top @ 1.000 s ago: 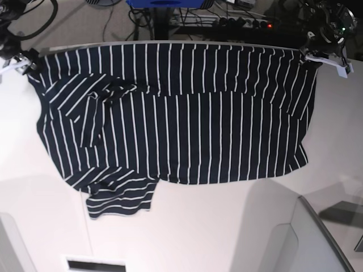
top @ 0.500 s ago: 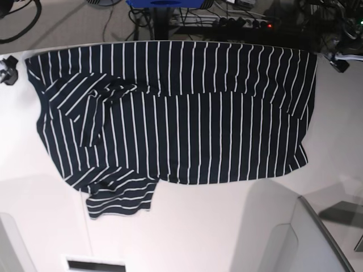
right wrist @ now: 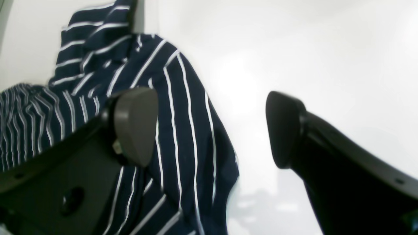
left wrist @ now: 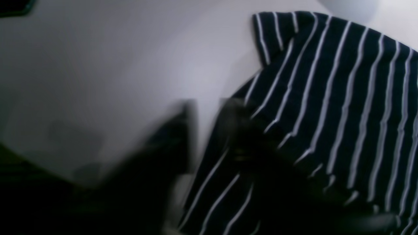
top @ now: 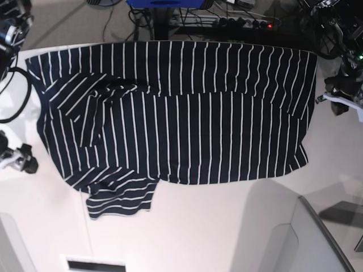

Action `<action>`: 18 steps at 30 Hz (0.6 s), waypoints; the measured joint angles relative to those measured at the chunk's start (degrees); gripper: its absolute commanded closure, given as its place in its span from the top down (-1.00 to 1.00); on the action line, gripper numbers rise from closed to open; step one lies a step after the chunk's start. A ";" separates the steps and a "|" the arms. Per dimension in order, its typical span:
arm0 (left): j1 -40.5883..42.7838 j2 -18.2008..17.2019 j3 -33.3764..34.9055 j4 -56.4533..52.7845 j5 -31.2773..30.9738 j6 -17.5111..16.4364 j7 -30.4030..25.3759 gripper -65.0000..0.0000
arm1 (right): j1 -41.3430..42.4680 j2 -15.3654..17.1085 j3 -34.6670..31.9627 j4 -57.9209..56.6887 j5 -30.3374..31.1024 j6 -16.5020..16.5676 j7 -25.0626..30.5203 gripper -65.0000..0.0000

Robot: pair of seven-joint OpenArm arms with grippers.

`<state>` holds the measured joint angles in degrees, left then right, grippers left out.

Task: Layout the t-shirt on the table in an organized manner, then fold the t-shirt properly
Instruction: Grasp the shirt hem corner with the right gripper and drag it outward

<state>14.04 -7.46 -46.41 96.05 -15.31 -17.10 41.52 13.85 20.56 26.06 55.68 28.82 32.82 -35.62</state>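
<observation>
The dark t-shirt (top: 181,113) with thin white stripes lies spread across the white table (top: 215,226), one sleeve bunched at the front left. My right gripper (top: 22,161) hovers just off the shirt's left edge. In the right wrist view it (right wrist: 210,129) is open wide: one pad (right wrist: 135,125) is over the t-shirt (right wrist: 183,107), the other over bare table (right wrist: 294,49). My left gripper (top: 340,101) is off the shirt's right edge. The left wrist view is blurred; its fingers (left wrist: 183,137) stand close together beside the t-shirt's (left wrist: 343,98) edge, with nothing seen between them.
Cables and a power strip (top: 227,22) lie on the floor beyond the table's far edge. A black cable loop (top: 11,96) hangs over the left side. A pale raised panel (top: 317,238) stands at the front right, and a slot (top: 96,264) at the front left.
Both grippers have left the shirt's far corners and come down along its sides toward the front. The shirt has stayed in place. The left gripper's fingers have drawn together.
</observation>
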 measured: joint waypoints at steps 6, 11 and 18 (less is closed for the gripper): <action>0.55 0.15 -0.15 -0.33 0.07 0.26 0.24 -1.00 | 7.61 2.67 -11.08 -20.00 0.00 -0.04 9.73 0.50; 2.40 -0.44 -0.55 -0.28 0.15 0.31 0.20 -1.00 | 8.33 2.45 -14.38 -26.58 -0.31 -0.39 14.08 0.48; 2.16 -0.35 -0.50 -0.33 -0.02 0.42 0.04 -1.00 | 8.48 1.20 -15.85 -28.81 0.37 -0.26 16.41 0.43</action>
<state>16.21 -7.81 -46.92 95.72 -15.33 -16.69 41.56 22.33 21.76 10.22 26.87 29.19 32.56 -19.20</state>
